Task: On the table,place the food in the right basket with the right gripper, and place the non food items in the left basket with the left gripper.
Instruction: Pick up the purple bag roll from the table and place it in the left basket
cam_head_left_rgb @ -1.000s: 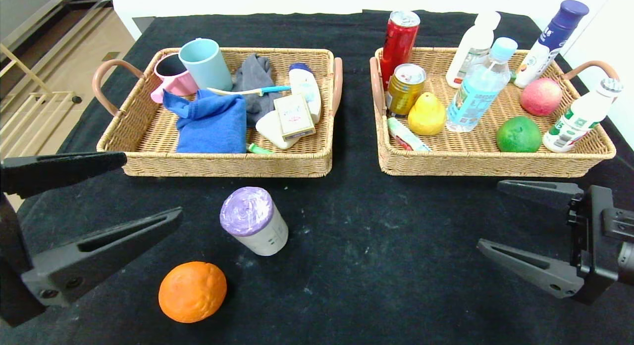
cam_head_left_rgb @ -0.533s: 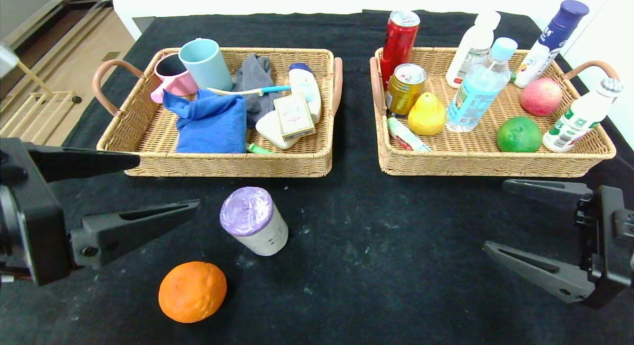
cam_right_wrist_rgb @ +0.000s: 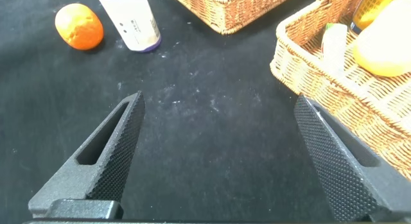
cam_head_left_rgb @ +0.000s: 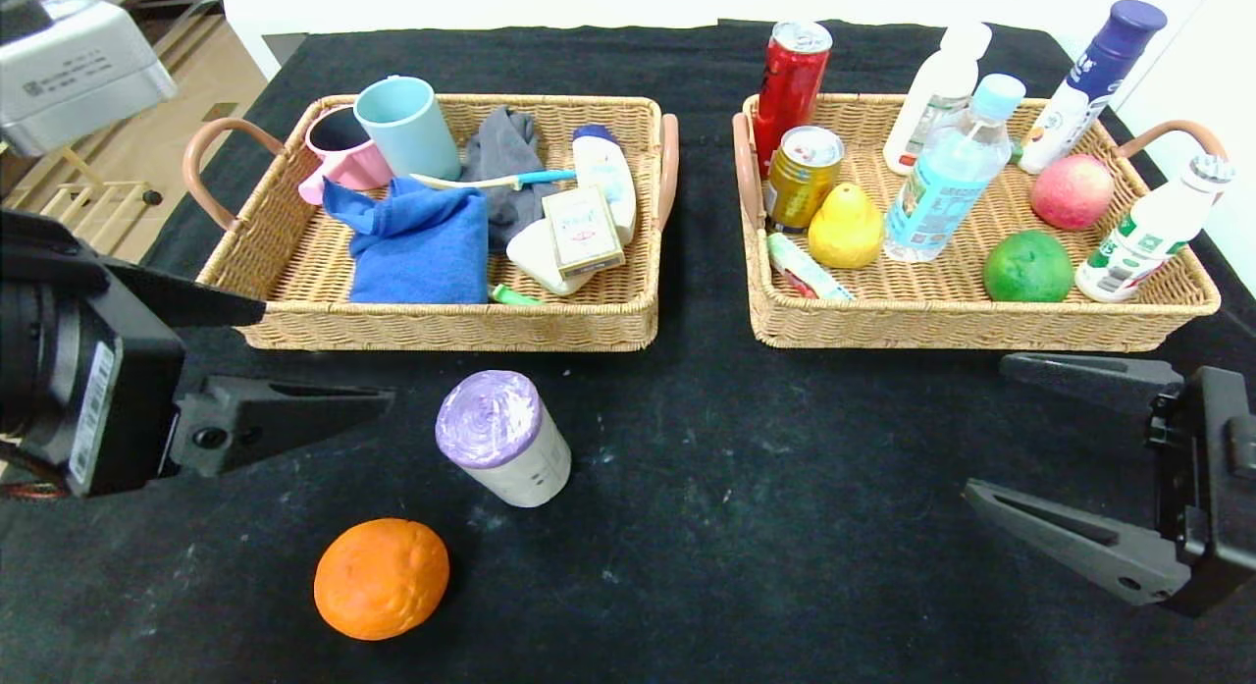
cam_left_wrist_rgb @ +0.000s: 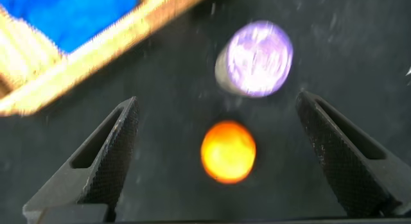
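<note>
Two things lie loose on my black-cloth-draped counter (cam_head_left_rgb: 785,488): a dimpled orange (cam_head_left_rgb: 381,578) near the front edge on my left side, and a purple-topped roll in a white sleeve (cam_head_left_rgb: 501,437) standing tilted just behind it, the two apart with bare cloth between them. My left end effector (cam_head_left_rgb: 324,355), two long black fingers on a black wrist, hovers over the counter just left of the roll with its fingers spread wide and holding nothing; from its wrist camera I see the roll (cam_left_wrist_rgb: 255,58) and the orange (cam_left_wrist_rgb: 228,151) both framed between the fingers. My right end effector (cam_head_left_rgb: 1001,424) hangs over the right front of the counter, in front of the right tan wicker basket with brown loop handles (cam_head_left_rgb: 942,321), fingers likewise spread and empty. That basket holds a yellow pear-shaped fruit (cam_head_left_rgb: 845,227), a clear bottle with a pale blue cap (cam_head_left_rgb: 950,172), a white-and-red tube lying by the front wall, plus cans, other bottles, a red apple and a green fruit. The left tan wicker basket (cam_head_left_rgb: 442,326) carries a folded blue cloth (cam_head_left_rgb: 417,242), two mugs, and a small flat yellow-edged card box (cam_head_left_rgb: 583,231) resting on a white item.
</note>
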You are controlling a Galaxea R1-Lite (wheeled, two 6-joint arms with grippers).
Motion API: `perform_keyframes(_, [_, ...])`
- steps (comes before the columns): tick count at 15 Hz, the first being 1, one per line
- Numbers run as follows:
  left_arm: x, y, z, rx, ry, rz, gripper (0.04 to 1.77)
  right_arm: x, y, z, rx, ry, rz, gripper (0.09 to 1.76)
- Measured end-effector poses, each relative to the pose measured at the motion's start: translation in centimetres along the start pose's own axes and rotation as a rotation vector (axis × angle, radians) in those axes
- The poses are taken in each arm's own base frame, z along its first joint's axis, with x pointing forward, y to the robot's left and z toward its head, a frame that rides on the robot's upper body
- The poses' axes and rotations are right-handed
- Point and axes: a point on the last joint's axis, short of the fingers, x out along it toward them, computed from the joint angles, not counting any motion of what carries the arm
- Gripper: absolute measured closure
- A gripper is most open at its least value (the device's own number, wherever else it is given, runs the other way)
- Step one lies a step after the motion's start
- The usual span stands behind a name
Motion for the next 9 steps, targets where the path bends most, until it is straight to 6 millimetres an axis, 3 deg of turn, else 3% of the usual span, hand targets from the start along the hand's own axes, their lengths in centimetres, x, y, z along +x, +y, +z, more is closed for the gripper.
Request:
perform_keyframes(4, [-0.2, -1.5, 2.2, -0.056, 0.106, -0.024, 0.05, -0.1, 0.1, 0.0, -0.006, -0.001, 0.000, 0.15])
perform_keyframes(9, [4.1, -4.1, 3.9, -0.177, 0.212, 0.026, 0.05, -0.4, 0.4, 0.4, -0.014, -0.017, 0.003, 0.15])
